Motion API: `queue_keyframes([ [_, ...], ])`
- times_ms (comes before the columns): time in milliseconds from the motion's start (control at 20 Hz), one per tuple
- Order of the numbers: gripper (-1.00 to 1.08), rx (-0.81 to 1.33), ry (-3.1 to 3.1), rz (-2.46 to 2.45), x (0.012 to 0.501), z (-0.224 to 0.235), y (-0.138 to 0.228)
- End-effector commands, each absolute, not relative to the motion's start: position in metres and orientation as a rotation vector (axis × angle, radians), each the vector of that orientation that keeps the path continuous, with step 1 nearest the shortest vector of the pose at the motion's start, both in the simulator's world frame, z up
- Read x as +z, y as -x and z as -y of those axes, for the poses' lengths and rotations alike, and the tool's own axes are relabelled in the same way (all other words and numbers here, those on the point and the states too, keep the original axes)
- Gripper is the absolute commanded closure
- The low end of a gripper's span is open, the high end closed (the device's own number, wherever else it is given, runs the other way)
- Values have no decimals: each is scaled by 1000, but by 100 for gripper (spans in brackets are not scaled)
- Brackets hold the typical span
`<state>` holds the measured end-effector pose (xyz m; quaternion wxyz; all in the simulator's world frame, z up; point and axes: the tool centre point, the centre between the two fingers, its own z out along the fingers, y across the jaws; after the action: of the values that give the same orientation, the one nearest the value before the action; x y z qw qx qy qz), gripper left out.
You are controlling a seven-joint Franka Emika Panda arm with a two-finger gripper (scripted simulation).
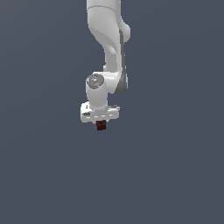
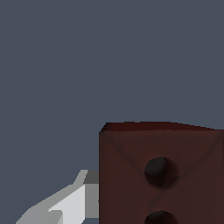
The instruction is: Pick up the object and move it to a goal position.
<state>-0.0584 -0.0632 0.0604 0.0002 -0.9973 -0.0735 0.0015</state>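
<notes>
Background in both views is an even slate-grey field with no visible tabletop edge, corner or goal marker, so nothing shows what, if anything, carries the things. The white Panda arm (image 1: 108,48) reaches down from the top of the exterior view, ending in the broad white gripper (image 1: 101,124). Directly below the middle of its crossbar sits the object (image 1: 101,125), a small dark red-brown block, far narrower than the bar. The wrist view shows the block's face (image 2: 161,175) very close, with two dark round patches, and one pale finger (image 2: 70,203) pressed against its side. The jaws look drawn narrow onto the block, apparently holding it, though the second finger is out of sight. The step in hand seems to be carrying; it calls for steady grip pressure and smooth travel, so the block does not slip or twist.
</notes>
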Motion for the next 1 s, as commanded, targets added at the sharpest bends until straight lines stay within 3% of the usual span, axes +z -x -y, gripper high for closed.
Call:
queue_keyframes([
  [0, 108, 0, 3133, 231, 79, 64, 55],
  [950, 108, 0, 3133, 232, 264, 69, 27],
])
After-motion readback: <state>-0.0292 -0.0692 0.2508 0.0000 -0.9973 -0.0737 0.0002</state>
